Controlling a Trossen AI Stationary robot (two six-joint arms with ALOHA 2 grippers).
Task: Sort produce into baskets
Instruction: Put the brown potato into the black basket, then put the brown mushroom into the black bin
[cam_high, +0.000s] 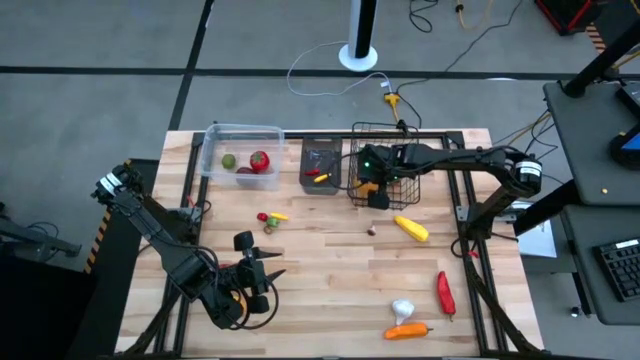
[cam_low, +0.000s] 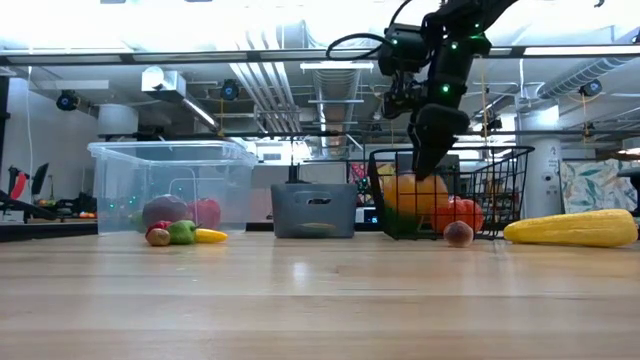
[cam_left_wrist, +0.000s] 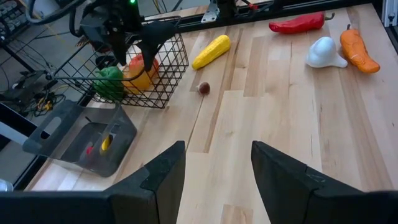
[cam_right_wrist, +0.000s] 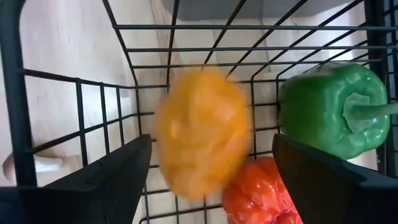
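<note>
My right gripper is open, pointing down into the black wire basket at the table's far side. An orange fruit shows blurred between its fingers, apart from them, above a red pepper and beside a green pepper in the basket. My left gripper is open and empty near the table's near left corner. The clear tub holds a green, a red and a dark fruit. The dark bin holds small red and yellow pieces.
On the table lie a yellow corn cob, a small brown piece, a red chilli, a white garlic, an orange carrot, and a small red, yellow and green cluster near the tub.
</note>
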